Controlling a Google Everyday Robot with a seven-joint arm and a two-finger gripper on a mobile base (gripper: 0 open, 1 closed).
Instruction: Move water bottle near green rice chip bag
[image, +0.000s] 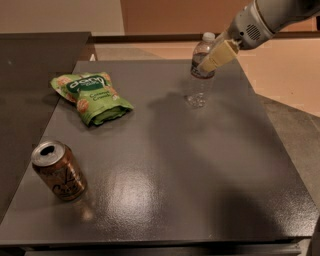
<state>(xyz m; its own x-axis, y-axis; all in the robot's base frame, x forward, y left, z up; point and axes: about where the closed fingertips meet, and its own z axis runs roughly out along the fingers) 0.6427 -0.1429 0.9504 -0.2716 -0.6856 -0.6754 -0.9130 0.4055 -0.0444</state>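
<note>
Your arm (272, 15) shows at top right as a thick, rounded, smooth casing in mid-grey, dull and brownish under the room light. On the wrist end you'll see a small round grille (254, 31) of dark dots set into the shell. The gripper (209, 61) is in the upper right of the view, just below-left of the wrist. Its visible part is a flat bar in pale cream-yellow.
</note>
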